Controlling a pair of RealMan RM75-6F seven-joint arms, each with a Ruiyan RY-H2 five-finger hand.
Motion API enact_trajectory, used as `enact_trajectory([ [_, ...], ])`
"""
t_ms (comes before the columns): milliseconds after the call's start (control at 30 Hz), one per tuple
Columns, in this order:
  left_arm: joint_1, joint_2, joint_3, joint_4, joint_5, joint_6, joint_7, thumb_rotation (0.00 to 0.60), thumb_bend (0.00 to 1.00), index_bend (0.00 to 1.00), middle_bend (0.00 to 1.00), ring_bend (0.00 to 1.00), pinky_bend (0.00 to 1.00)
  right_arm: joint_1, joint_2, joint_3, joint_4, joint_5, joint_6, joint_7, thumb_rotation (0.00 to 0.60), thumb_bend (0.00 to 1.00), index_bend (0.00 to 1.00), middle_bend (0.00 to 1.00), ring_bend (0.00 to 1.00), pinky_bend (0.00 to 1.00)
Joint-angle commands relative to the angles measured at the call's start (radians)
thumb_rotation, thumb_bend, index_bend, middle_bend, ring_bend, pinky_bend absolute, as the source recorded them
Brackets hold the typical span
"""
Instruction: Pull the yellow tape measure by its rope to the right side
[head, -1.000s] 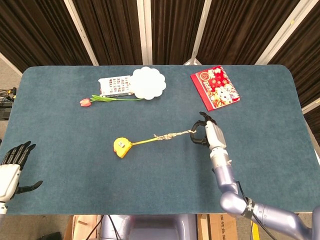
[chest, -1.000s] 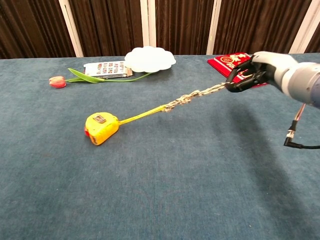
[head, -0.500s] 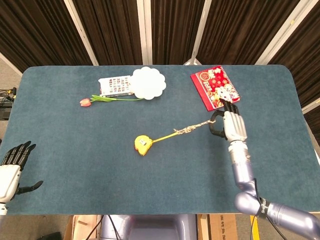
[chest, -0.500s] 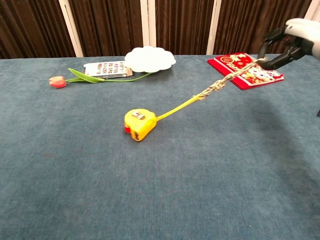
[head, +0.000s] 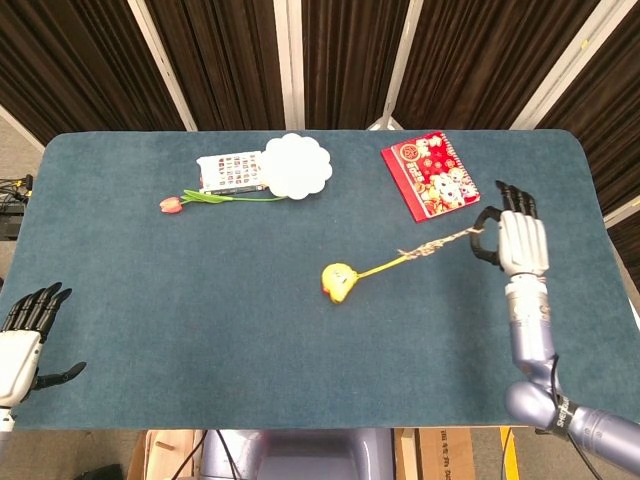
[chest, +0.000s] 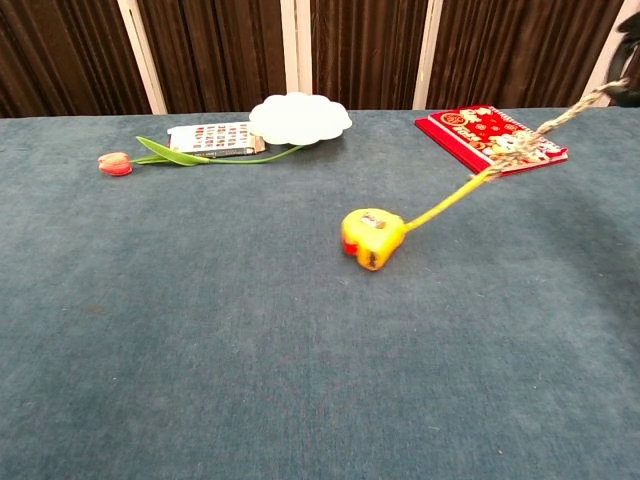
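Gripping the rope (head: 440, 243), the right hand (head: 521, 242) leaves chest view.

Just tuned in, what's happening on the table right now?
The right hand holds the rope tied to the yellow tape measure, with the line stretched taut between them. The tape measure sits near the table's middle, tipped on its side. The left hand rests open at the near left edge, holding nothing.
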Motion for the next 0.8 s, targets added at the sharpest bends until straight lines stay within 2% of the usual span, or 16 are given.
enact_trajectory([
  [33, 0.0, 0.0, 0.0, 0.0, 0.002, 0.002, 0.002, 0.6, 0.0, 0.0, 0.0, 0.0, 0.0, -0.012, 0.018, 0.002, 0.008, 0.011, -0.001, 0.006, 0.6, 0.47, 0.65, 0.11, 0.0, 0.0],
  [367, 0.002, -0.001, 0.0, 0.001, 0.005, 0.005, 0.004, 0.6, 0.0, 0.0, 0.0, 0.0, 0.0, -0.029, 0.05, 0.011, 0.055, 0.051, 0.0, 0.011, 0.6, 0.47, 0.65, 0.11, 0.0, 0.0],
  [800, 0.002, -0.004, -0.001, 0.004, 0.005, 0.006, 0.009, 0.6, 0.0, 0.0, 0.0, 0.0, 0.0, -0.051, 0.091, 0.031, 0.172, 0.141, -0.01, -0.002, 0.6, 0.47, 0.65, 0.11, 0.0, 0.0],
])
